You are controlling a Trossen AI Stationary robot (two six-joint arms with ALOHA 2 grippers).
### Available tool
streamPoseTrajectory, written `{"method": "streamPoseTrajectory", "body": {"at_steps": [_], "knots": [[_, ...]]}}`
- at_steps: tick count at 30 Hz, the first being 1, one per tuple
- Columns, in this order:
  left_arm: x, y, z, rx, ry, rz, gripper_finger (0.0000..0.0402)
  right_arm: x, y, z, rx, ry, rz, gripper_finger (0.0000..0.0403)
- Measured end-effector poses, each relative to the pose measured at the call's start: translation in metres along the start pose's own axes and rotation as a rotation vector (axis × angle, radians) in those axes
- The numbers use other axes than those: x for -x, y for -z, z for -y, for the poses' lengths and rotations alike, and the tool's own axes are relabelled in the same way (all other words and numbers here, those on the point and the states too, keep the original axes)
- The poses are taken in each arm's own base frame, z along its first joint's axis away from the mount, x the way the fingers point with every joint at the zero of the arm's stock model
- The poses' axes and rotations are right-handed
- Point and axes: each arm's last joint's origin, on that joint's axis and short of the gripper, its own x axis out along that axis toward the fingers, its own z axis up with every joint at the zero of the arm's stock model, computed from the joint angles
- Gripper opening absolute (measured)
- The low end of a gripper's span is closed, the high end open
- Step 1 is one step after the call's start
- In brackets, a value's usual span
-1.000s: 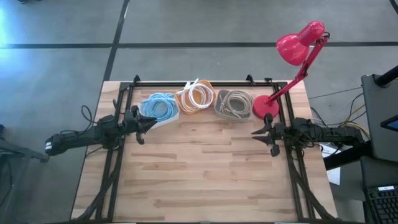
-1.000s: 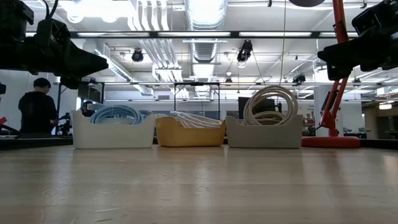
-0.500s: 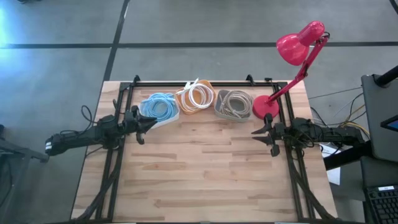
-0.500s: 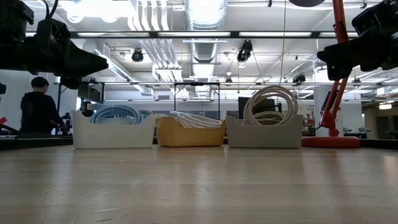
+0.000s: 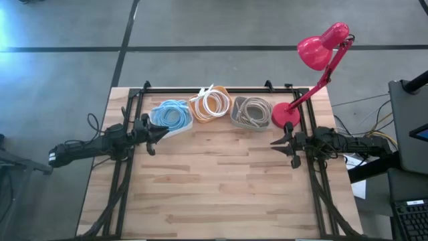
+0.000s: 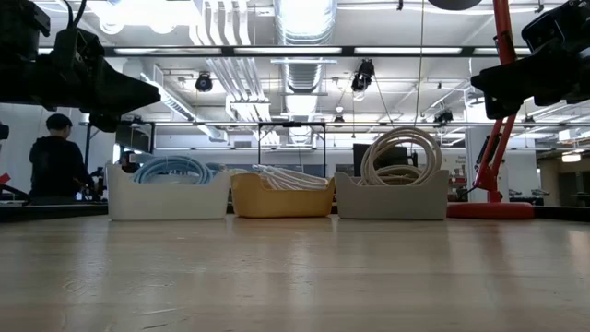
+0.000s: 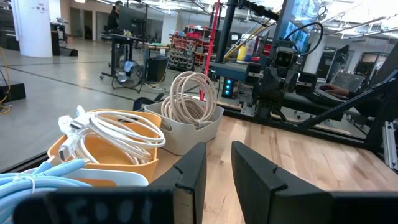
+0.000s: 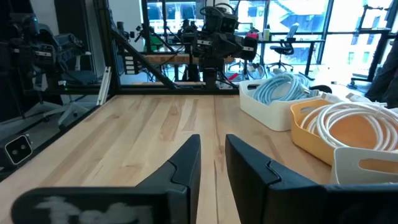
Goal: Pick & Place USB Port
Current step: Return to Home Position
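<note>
The wooden worktop (image 5: 214,194) carries everything, with a black frame running along its edges. The left arm (image 5: 87,148) reaches in over the left edge and the right arm (image 5: 348,144) over the right edge; both are raised above the boards and point toward each other across the bare middle. A red desk lamp (image 5: 323,44) has its round base at the back right corner, and its stem leans up and out past that corner. Three bins stand in a row along the back edge, close side by side: a white bin (image 6: 168,203) toward the left, a yellow bin (image 6: 281,201) in the middle and a gray bin (image 6: 391,198) toward the right, just beside the lamp base. A coiled blue cable (image 5: 170,114) lies in the white bin, a coiled white charger cable (image 5: 212,102) lies in the yellow bin with one end poking over its rim, and a coiled beige charger cable (image 5: 253,110) sits in the gray bin, its loops rising above the wall. The left end effector (image 5: 155,136) hangs near the white bin, its fingers (image 7: 189,177) a narrow gap apart with nothing between them. The right end effector (image 5: 277,142) hangs near the lamp base, fingers (image 8: 186,165) likewise slightly parted and empty. Beyond the worktop, a person (image 6: 55,161) in dark clothes shows in the room.
</note>
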Motion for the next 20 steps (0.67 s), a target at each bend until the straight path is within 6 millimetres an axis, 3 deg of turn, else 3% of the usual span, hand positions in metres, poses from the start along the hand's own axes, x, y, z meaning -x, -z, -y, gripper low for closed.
{"method": "streamPoseTrajectory", "body": {"at_steps": [20], "knots": [[0.0,0.0,0.0,0.0,0.0,0.0,0.008,0.0,0.0,0.0,0.0,0.0,0.0,0.0084]]}}
